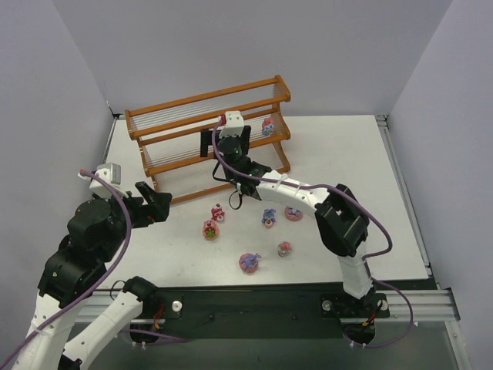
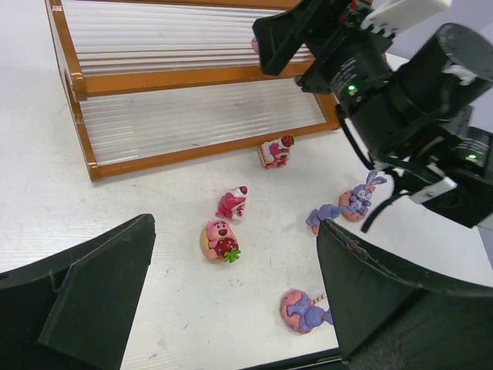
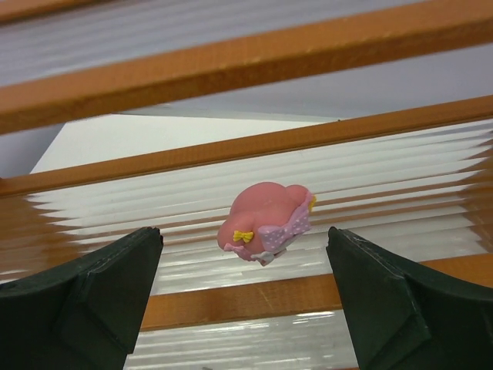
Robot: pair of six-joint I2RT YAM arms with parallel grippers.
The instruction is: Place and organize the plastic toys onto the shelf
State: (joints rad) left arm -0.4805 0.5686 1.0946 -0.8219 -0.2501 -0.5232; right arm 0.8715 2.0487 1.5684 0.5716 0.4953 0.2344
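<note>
Hovering wide open and empty over the table (image 1: 347, 193), the left gripper (image 1: 154, 202) faces scattered plastic toys (image 2: 219, 240), seemingly light, rigid and slick, probably best pinched just above their round bases, while farther off the right gripper (image 1: 225, 142), jaws spread, holds nothing, a pink toy (image 3: 266, 220) resting untouched on the shelf (image 1: 208, 100).

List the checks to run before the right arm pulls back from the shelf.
1. Right gripper open: ok.
2. Pink toy clear of both fingers: ok.
3. Pink toy resting on the shelf rods: ok.
4. Pink toy upright: cannot tell.
5. Left gripper open, away from the shelf: ok.
6. All toys shelved: not ok; several loose toys lie on the table.
</note>
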